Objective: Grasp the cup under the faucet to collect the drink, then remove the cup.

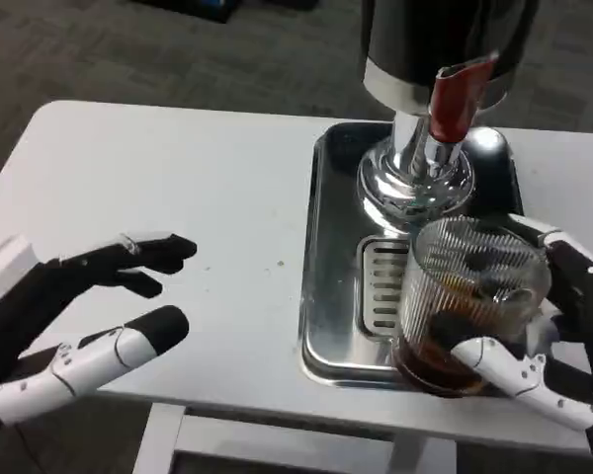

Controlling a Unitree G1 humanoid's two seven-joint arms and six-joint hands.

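Observation:
A ribbed clear glass cup [469,296] with dark drink in its bottom stands over the near edge of the steel tray [328,296], below and in front of the faucet. My right hand [549,336] grips the cup, a white finger across its lower front and black fingers behind it. The dispenser [430,59] with its red tap handle [453,99] rises at the tray's back on a chrome base [410,183]. My left hand [74,316] hovers open over the table's near left, fingers spread, holding nothing.
The slotted drip grate [381,281] lies in the tray left of the cup. The white table [178,197] spreads bare to the left, its front edge just under both hands. Dark carpet lies beyond the table.

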